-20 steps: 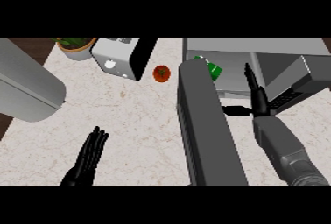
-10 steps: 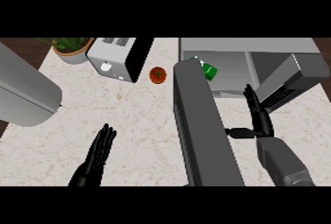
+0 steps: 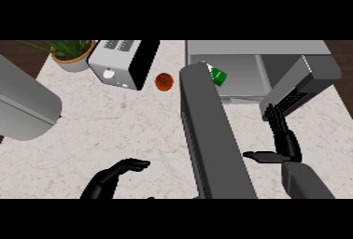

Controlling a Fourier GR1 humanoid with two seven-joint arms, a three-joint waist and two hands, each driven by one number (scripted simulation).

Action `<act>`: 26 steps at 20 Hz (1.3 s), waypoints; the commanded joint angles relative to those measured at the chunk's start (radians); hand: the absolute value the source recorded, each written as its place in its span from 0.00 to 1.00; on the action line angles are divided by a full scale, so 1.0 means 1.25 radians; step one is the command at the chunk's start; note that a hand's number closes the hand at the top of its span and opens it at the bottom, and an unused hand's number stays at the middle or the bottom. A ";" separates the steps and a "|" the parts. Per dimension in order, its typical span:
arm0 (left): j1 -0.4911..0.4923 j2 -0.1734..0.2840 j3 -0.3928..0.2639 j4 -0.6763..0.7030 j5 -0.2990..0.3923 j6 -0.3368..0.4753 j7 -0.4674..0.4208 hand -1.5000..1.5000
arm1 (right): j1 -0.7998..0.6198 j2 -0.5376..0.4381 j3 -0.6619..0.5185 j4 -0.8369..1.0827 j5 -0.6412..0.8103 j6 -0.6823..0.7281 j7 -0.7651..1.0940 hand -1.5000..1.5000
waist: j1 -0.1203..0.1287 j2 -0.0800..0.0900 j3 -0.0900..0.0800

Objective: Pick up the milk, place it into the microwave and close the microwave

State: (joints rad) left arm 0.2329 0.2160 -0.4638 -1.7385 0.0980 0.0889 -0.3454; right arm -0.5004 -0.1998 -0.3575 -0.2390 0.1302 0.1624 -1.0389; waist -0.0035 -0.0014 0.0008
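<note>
The milk [image 3: 216, 74] already sits inside the microwave [image 3: 276, 51] at the far right of the worktop [image 3: 124, 130], at the front left corner of the cavity, half hidden behind the top edge of the open door [image 3: 210, 140]. Only a green and white corner of the carton shows, tilted, so I cannot tell its long axis or which way it points beyond that slant.

The door matters now — it swings out toward the near side as a long dark slab, its long axis running from the microwave's left front edge down to the near edge of the view. It stands between the two hands.

The right hand [image 3: 283, 140] lies just right of the door, on its inner side, fingers straight and pointing far toward the cavity, thumb stretched left toward the door; it holds nothing. It is the nearer hand to both door and milk, and the milk lies far and left of it. The left hand [image 3: 114, 175] is at the near edge, left of the door, fingers nearly straight and pointing right toward it, holding nothing.

I judge the placing done and the closing still to do. The door's outer face is on the left hand's side — a push from there looks the likelier way to shut it, once the right hand is clear of the gap.
</note>
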 commanded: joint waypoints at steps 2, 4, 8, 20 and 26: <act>-0.080 -0.006 0.008 0.091 -0.054 0.006 0.020 1.00 | 0.079 0.000 0.012 -0.068 -0.021 0.137 -0.109 0.00 | -0.018 -0.001 -0.001; -0.067 0.004 -0.030 0.098 -0.089 0.001 0.031 1.00 | 0.106 0.008 0.026 -0.108 -0.026 0.141 -0.079 0.00 | -0.019 -0.004 -0.002; -0.116 0.034 -0.063 0.138 -0.154 -0.027 0.050 1.00 | 0.155 -0.009 0.044 -0.183 -0.041 0.165 -0.070 0.00 | -0.030 -0.005 -0.002; -0.254 -0.168 -0.199 0.388 -0.235 0.011 0.074 1.00 | 0.330 -0.085 0.063 -0.539 -0.185 0.260 0.118 0.00 | -0.031 -0.002 -0.003; -0.371 -0.172 -0.282 0.507 -0.146 0.088 0.047 1.00 | 0.425 -0.077 0.094 -0.748 -0.273 0.296 0.233 0.00 | -0.049 -0.001 -0.004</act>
State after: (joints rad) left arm -0.1571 0.0248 -0.7427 -1.2063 -0.1290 0.1397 -0.2775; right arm -0.0408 -0.2933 -0.2567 -1.0317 -0.1486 0.4153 -0.7759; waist -0.0507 -0.0035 -0.0034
